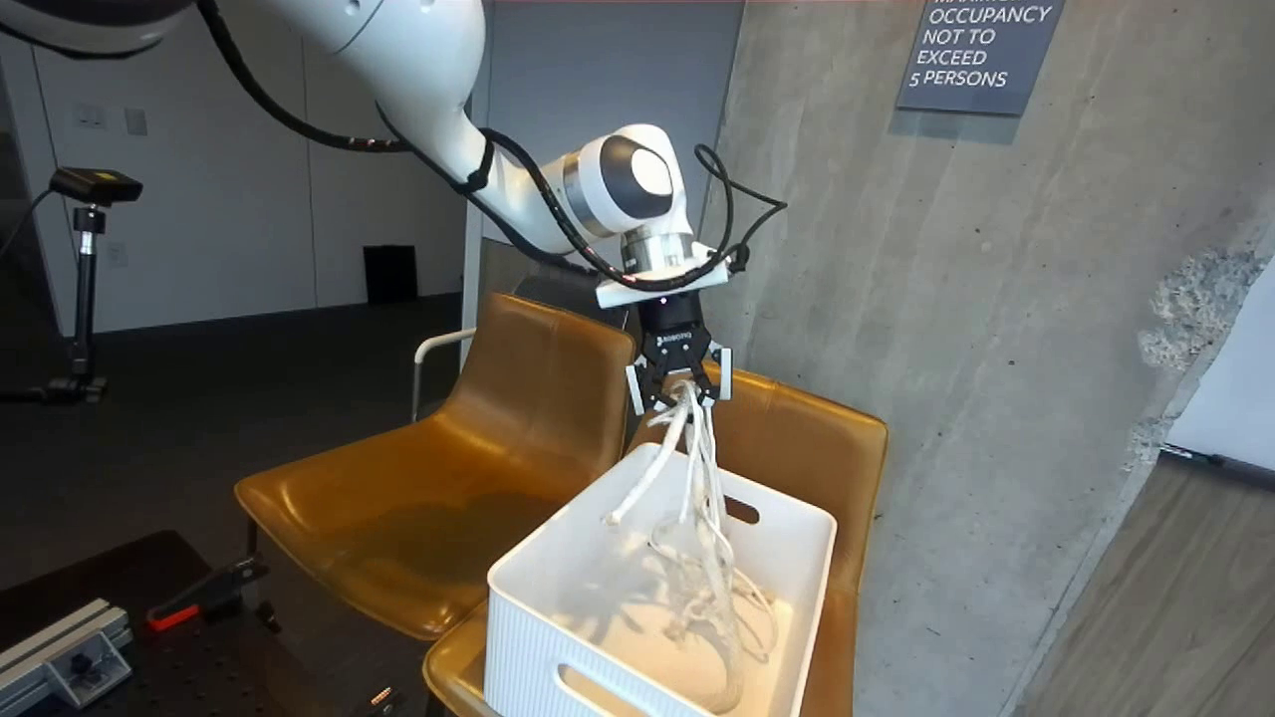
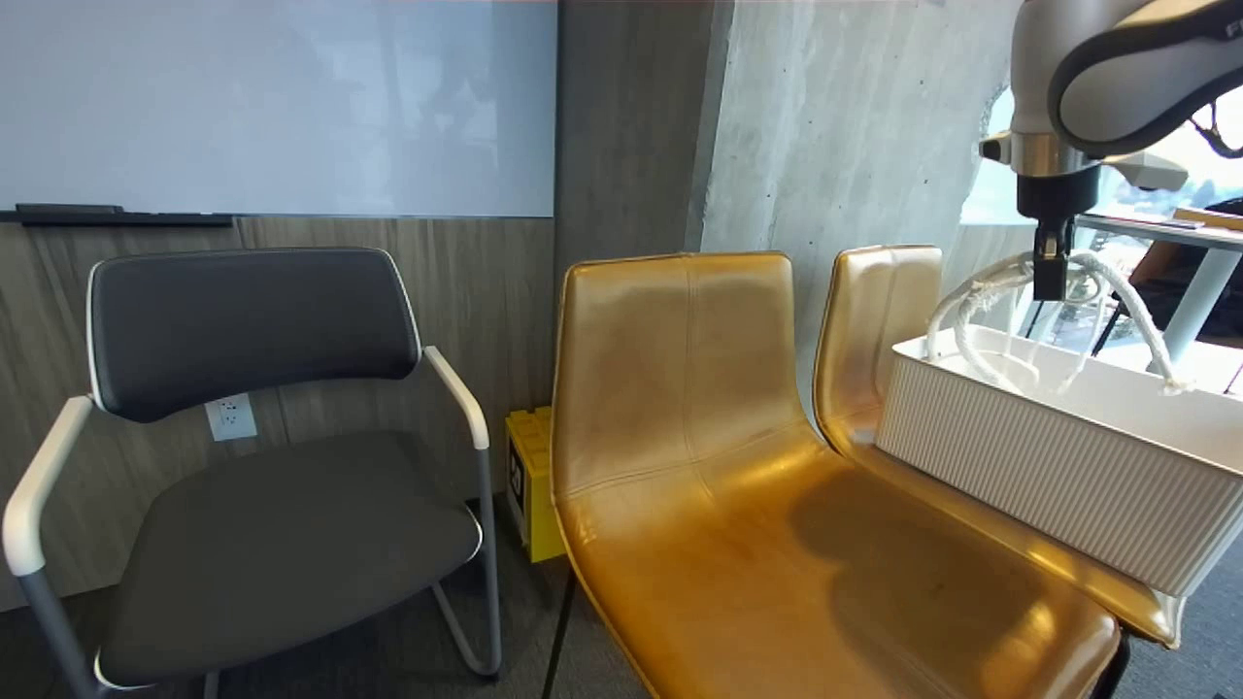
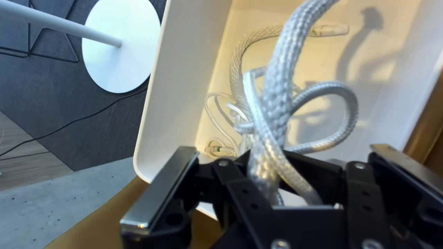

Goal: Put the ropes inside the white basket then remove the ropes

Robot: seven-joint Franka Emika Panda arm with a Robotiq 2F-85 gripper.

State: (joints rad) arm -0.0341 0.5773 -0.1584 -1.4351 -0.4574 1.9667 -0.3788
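My fingers [image 2: 1050, 272] are pinched tight on a bunch of the ropes [image 3: 277, 90]. I hold them up over the white basket [image 2: 1049, 466]. The tops of the ropes are higher than its rim, and the long loops hang down between its walls. I can't tell if the lowest loops touch the bottom. The white basket sits on my bench [image 1: 817, 448], which is a brown chair [image 2: 882, 301].

I can't tell if this is the putting-in part or the taking-out part. Some things could go wrong either way. If I let go up this high, I think the ropes could spring and flop over the rim, because they look bendy and stick out wide. In an exterior view one loop dips in close by the rim, so that one might land outside.

In the wrist view, ropes run across the black parts of me. A loop could hook there and come along when I lift away.

If I have to pull up next, a low loop might snag on the rim. Then the white basket could slide or tip. And a fat bunch is hard to squeeze all over, so a thin rope might slip out and drop.
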